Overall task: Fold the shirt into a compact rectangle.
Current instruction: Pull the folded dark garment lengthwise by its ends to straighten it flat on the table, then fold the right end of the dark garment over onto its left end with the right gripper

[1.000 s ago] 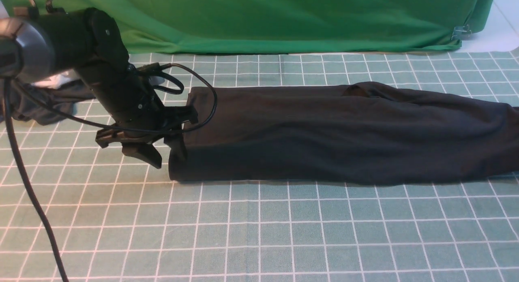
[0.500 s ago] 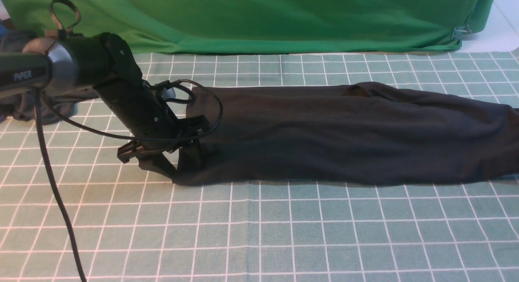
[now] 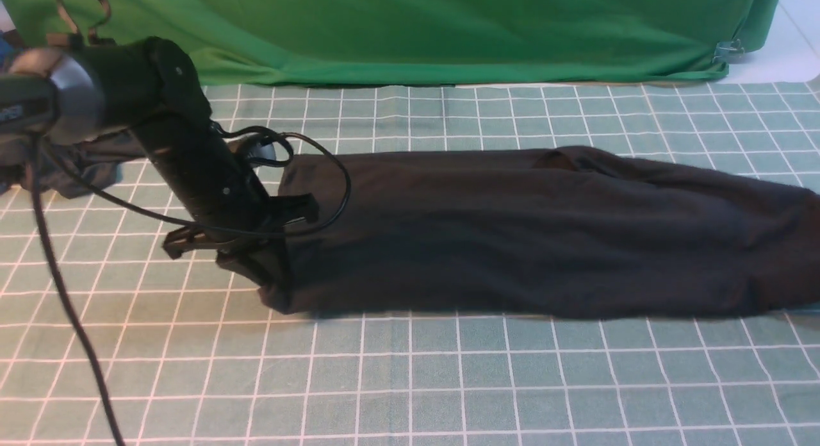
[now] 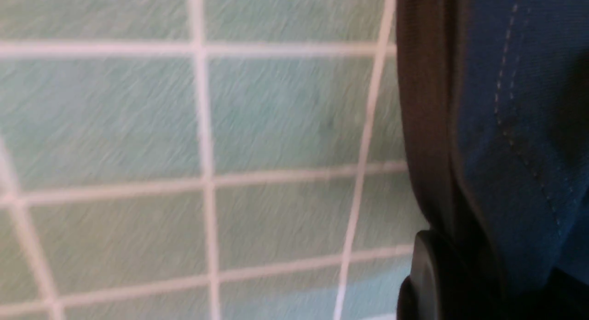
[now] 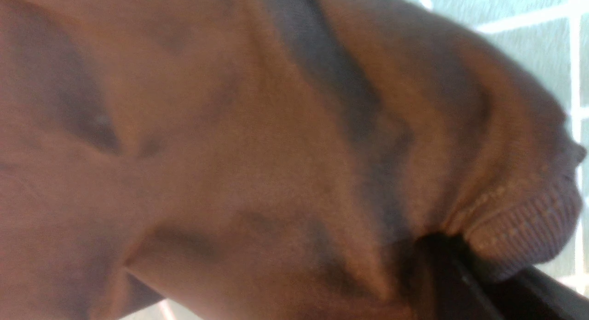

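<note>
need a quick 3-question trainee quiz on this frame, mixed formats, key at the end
1. True or false: the large black long-sleeved cotton shirt lies as a long band across the green gridded table mat.
2. Which end of the shirt does the left gripper clamp? A) the robot's left end B) the middle C) the far edge by the green backdrop cloth
3. Fill in: the right gripper, seen only in its wrist view, is shut on the shirt's ribbed ____.

Key: 1 true; 2 A; 3 edge (a cuff or collar; the view cannot tell which).
</note>
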Controlling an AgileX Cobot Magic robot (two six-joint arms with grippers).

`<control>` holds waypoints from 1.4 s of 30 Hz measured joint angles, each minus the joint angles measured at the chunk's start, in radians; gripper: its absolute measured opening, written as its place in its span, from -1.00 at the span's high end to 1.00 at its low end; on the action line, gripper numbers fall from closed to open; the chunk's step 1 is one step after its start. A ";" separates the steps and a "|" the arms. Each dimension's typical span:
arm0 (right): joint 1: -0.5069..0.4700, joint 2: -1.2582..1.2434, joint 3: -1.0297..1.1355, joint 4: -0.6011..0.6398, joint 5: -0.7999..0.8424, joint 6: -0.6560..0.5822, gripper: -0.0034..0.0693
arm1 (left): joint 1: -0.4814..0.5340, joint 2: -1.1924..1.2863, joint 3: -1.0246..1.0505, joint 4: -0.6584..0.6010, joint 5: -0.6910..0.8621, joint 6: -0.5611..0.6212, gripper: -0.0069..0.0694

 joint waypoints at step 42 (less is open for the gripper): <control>-0.134 -0.306 -0.126 -0.116 0.086 0.023 0.78 | -0.160 -0.306 0.052 0.018 -0.100 0.009 -0.32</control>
